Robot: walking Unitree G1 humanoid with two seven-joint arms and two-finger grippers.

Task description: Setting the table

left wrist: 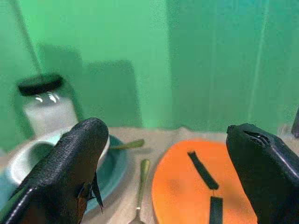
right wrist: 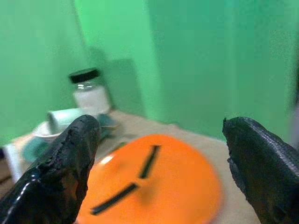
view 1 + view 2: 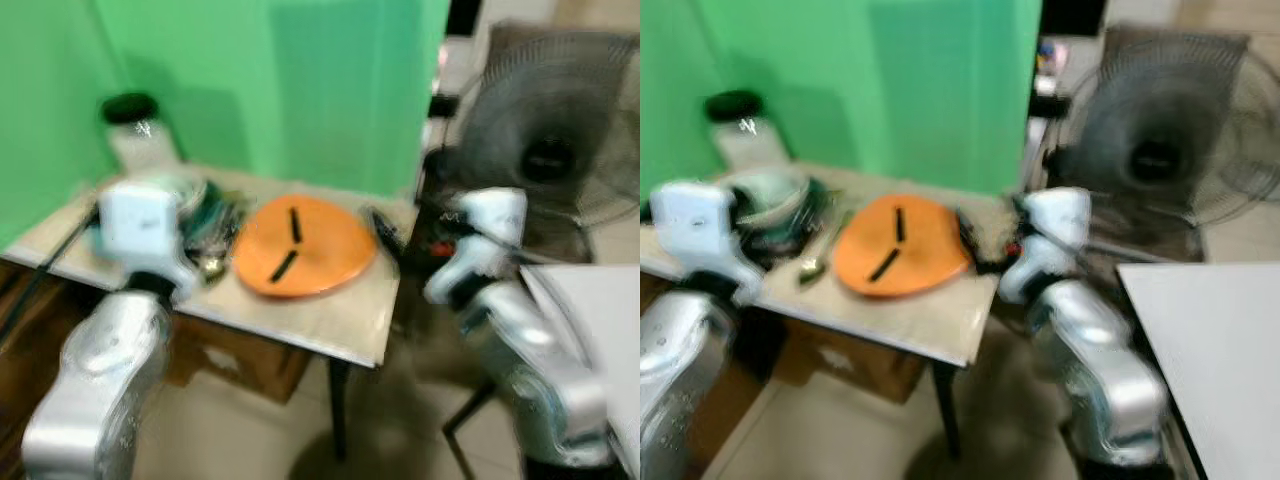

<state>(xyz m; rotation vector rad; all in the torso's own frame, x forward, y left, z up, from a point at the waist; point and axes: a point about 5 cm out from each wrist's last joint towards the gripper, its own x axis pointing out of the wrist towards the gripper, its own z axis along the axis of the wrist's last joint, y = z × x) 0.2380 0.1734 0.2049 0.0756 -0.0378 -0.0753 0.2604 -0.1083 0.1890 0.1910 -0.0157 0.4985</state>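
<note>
Orange mat (image 3: 303, 246) on counter (image 3: 330, 325); both tools, left (image 1: 163, 158) and right (image 2: 159, 163), spread, empty. Risk: blurred approach knocks jar (image 3: 140, 135).

Orange mat (image 3: 902, 245) on table (image 3: 925, 325)

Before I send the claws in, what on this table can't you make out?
- Teal plate and white bowl: left claw's finger covers them in the left wrist view; the eye views are blurred.
- Dark strips on round orange mat: what they are is unreadable.
- Clutter at mat's left edge: motion blur.
</note>
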